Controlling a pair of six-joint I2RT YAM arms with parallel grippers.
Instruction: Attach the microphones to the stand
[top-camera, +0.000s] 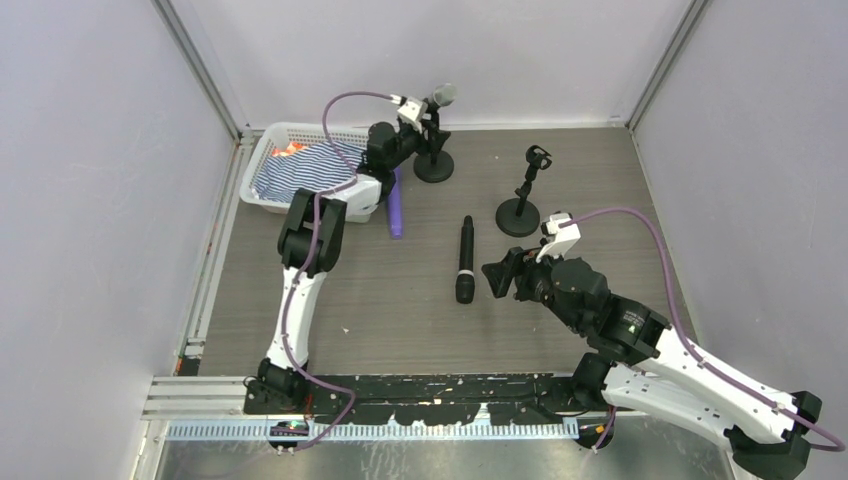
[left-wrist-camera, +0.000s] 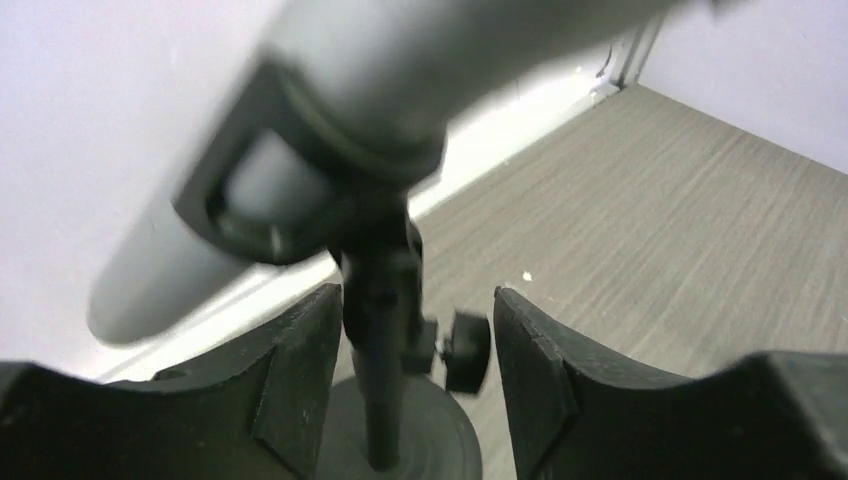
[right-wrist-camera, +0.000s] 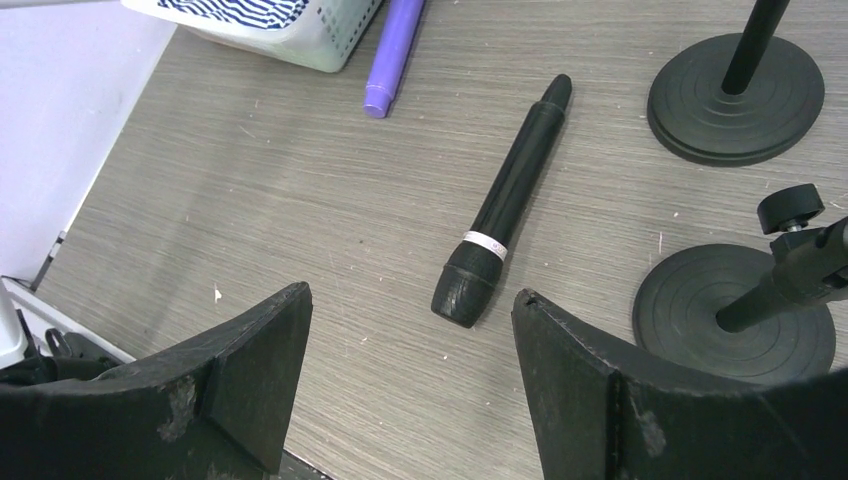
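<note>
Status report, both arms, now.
Left pincer open, astride the post of the far stand. Right pincer open, near the black microphone lying flat. Silver-grey microphone clipped in far stand; near stand empty; purple microphone on table. No obstruction seen.

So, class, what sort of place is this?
Likely a robot lab test cell: plain pale walls box in a grey wood-grain tabletop, white jointed left arm and right arm bolted at its edge.

You get bright, even light and soft shadows on the counter (top-camera: 400, 300). In your left wrist view the silver-grey microphone (left-wrist-camera: 420, 60) looks blurry.
</note>
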